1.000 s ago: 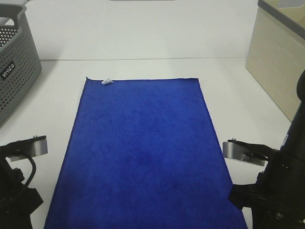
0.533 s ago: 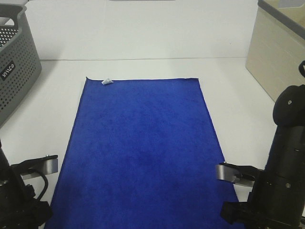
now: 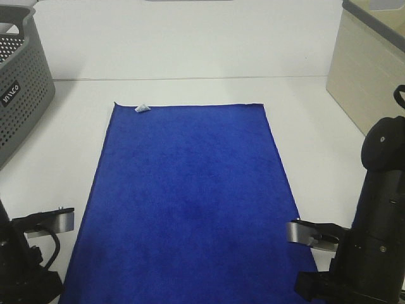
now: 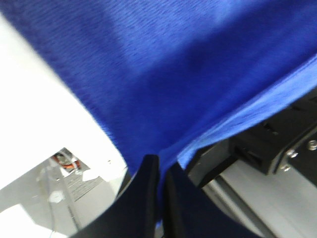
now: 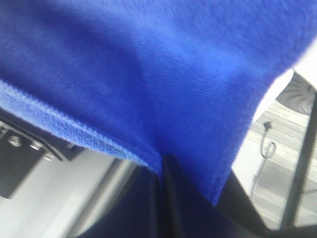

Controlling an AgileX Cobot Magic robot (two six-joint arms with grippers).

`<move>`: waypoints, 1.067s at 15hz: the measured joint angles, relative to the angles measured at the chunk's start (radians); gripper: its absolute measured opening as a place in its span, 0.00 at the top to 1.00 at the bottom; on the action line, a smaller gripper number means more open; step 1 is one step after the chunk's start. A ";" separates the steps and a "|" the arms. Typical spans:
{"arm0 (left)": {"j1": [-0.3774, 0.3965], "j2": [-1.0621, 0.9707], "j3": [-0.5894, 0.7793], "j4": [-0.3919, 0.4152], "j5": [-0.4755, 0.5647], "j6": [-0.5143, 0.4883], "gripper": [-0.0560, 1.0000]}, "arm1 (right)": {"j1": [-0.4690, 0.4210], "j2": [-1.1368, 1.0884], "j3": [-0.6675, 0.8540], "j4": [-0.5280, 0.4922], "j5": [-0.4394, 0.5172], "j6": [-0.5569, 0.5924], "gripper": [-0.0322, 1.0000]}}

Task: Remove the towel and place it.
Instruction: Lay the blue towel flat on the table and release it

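On the table: the towel [image 3: 190, 202] lies spread flat and lengthwise on the white table [image 3: 304, 114]. Its far edge is straight and its near end runs out of the bottom of the high view.
Tag: a small white tag [image 3: 142, 108] sits at the towel's far left corner.
Left gripper: the left gripper [image 4: 159, 167] is clenched on the towel near its left corner. The wrist view shows blue cloth drawn to a pinch between the two dark fingers.
Right gripper: the right gripper [image 5: 162, 166] is clamped on the towel near its right corner, with the hemmed edge gathered into the closed fingers.
Arms: the left arm [image 3: 25, 272] and the right arm [image 3: 376, 240] stand low at the near end, one on each side of the towel.
Basket: a grey perforated basket [image 3: 22, 88] stands at the far left, apart from the towel.
Box: a beige box [image 3: 367, 82] stands at the far right, apart from the towel.
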 joint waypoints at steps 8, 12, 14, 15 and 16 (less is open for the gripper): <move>0.006 0.000 0.005 0.092 0.024 0.000 0.65 | -0.004 0.006 0.011 -0.014 0.004 -0.008 0.52; 0.006 0.000 0.005 0.087 0.043 -0.008 0.49 | -0.004 0.006 0.011 0.010 0.008 -0.008 0.34; 0.006 0.000 -0.016 0.081 0.104 -0.016 0.46 | -0.004 0.007 -0.039 0.010 0.055 -0.008 0.33; 0.006 -0.005 -0.038 0.074 0.121 -0.018 0.46 | -0.004 0.001 -0.075 0.010 0.077 -0.008 0.33; 0.006 -0.021 -0.062 0.073 0.124 -0.024 0.46 | -0.004 -0.019 -0.111 0.009 0.091 -0.008 0.33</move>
